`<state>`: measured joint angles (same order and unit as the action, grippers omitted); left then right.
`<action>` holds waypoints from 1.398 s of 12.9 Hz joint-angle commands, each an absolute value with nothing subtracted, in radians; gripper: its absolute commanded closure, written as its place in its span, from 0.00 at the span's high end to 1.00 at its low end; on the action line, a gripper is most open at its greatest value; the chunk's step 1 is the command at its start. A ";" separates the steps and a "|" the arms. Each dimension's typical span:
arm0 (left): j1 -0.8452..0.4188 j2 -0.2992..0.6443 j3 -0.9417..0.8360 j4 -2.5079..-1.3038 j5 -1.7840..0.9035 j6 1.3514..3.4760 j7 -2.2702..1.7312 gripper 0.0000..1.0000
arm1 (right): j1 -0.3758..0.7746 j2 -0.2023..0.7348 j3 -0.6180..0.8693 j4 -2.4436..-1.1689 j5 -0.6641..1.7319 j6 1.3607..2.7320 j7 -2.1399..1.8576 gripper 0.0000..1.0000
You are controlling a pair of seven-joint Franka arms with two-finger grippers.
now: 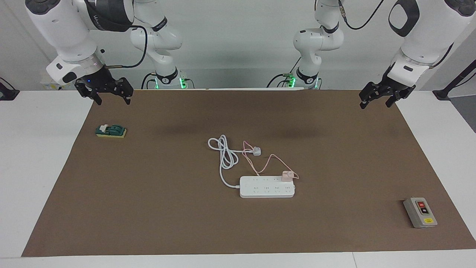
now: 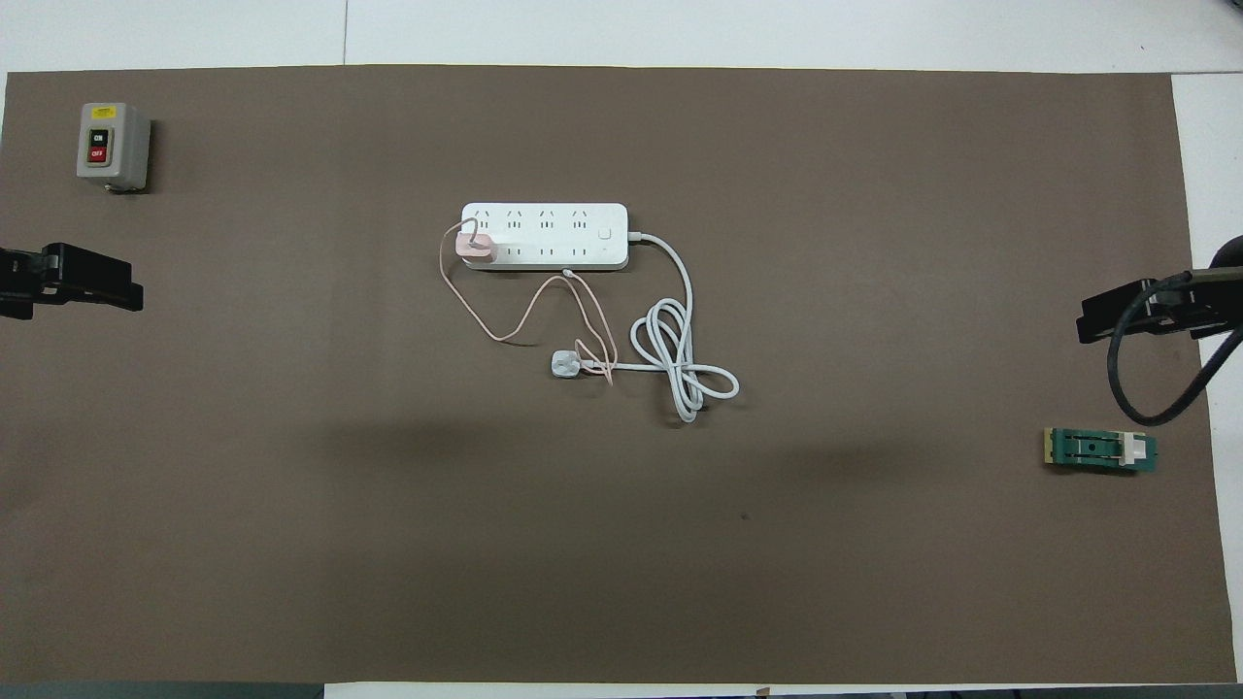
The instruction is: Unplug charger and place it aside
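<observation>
The charger (image 1: 286, 175) is a small pale pink cube plugged into the white power strip (image 1: 267, 187), at the strip's end toward the left arm, in the row nearer the robots. Its thin pink cable (image 1: 268, 160) loops over the mat toward the robots. In the overhead view the charger (image 2: 478, 248) sits on the strip (image 2: 544, 236). My right gripper (image 1: 113, 101) hangs open and empty over the middle of the mat's edge at the right arm's end, waiting. My left gripper (image 1: 375, 105) hangs open and empty over the middle of the edge at the left arm's end, waiting. Both are far from the charger.
The strip's thick white cord (image 1: 225, 150) coils nearer the robots and ends in a white three-pin plug (image 1: 256, 151). A grey switch box (image 1: 420, 212) lies at the left arm's end, farther from the robots. A green block (image 1: 111, 131) lies under my right gripper's end.
</observation>
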<state>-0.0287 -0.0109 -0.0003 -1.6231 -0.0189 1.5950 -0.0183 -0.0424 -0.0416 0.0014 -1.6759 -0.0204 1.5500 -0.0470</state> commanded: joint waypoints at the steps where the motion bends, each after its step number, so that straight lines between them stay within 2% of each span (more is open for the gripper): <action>1: -0.046 -0.008 0.011 -1.612 -0.026 1.591 -0.006 1.00 | -0.054 -0.058 0.009 -1.687 -0.028 1.542 -0.049 1.00; 10: -0.067 -0.061 0.011 -1.741 -0.031 1.620 -0.081 1.00 | -0.052 -0.058 0.011 -1.690 -0.014 1.539 -0.046 1.00; 13: -0.130 -0.087 0.011 -1.795 -0.031 1.635 -0.251 1.00 | -0.038 -0.040 0.015 -1.701 0.108 1.546 0.169 1.00; 15: -0.126 -0.075 0.011 -1.787 -0.082 1.721 -0.403 1.00 | 0.024 0.027 0.018 -1.695 0.202 1.575 0.393 1.00; 18: -0.140 -0.022 0.011 -1.776 -0.155 1.764 -0.741 1.00 | 0.142 0.153 0.018 -1.686 0.345 1.708 0.783 1.00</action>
<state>-0.1227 -0.0406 -0.0002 -1.7582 -0.1289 1.7170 -0.5775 0.0885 0.0702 0.0167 -1.7013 0.2735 1.6407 0.5985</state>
